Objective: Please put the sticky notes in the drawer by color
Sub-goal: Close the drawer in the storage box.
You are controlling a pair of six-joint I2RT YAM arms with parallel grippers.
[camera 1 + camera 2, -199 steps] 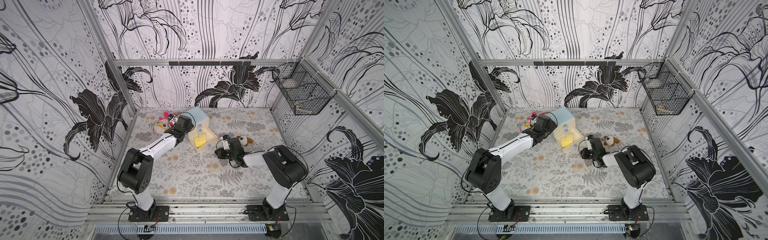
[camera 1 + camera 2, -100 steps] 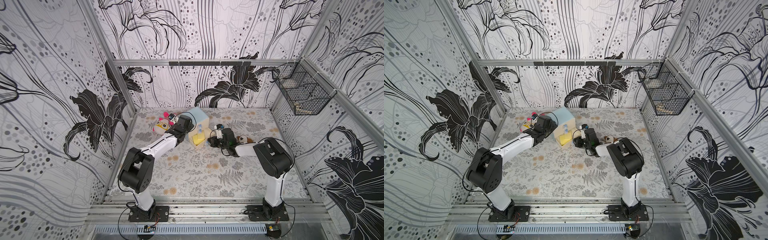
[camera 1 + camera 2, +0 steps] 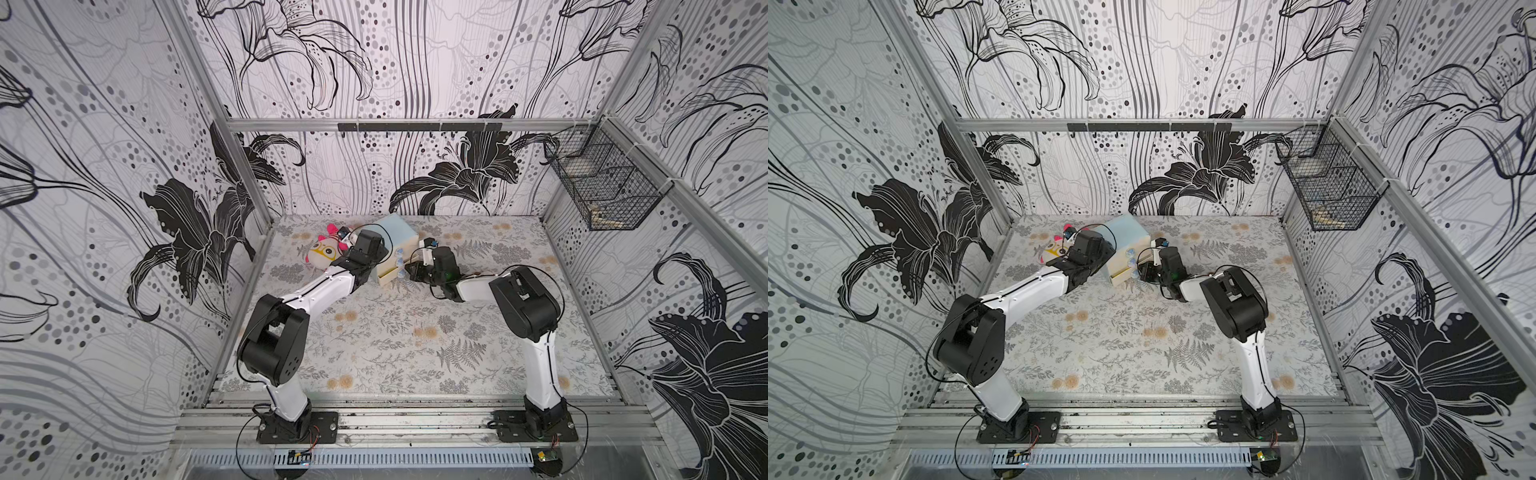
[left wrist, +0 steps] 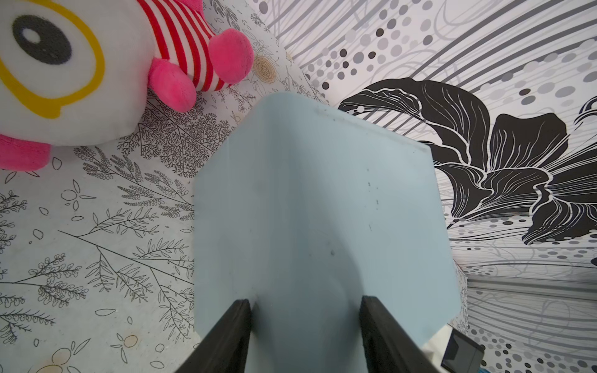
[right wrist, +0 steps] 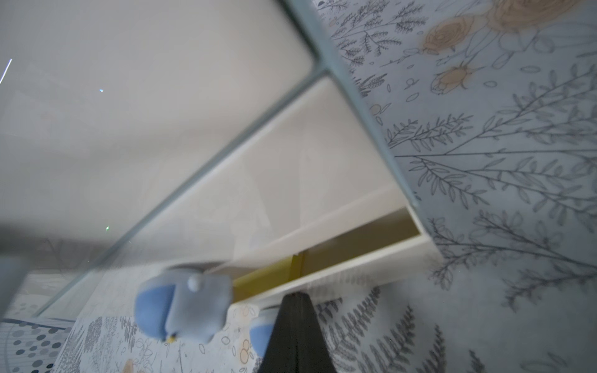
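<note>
The drawer (image 3: 397, 230) is a pale blue chest with cream fronts near the back of the table, seen in both top views (image 3: 1127, 232). My left gripper (image 4: 307, 303) is shut on a corner of its blue body (image 4: 323, 193), one finger on each side of the edge. The bottom drawer (image 5: 355, 261) stands a narrow slit open. Yellow sticky notes (image 5: 268, 276) show through the slit. My right gripper (image 5: 295, 297) is shut with its tip against that drawer's front lip, beside a round blue-white knob (image 5: 184, 306). All other sticky notes are hidden.
A pink and white plush toy (image 3: 322, 251) lies just left of the chest, close to my left wrist (image 4: 64, 64). A black wire basket (image 3: 602, 187) hangs on the right wall. Patterned walls enclose the table on three sides.
My right arm swung from the table's middle to the chest front, and the bottom drawer went from wide open to nearly shut. My left gripper narrowed onto the chest's body.
</note>
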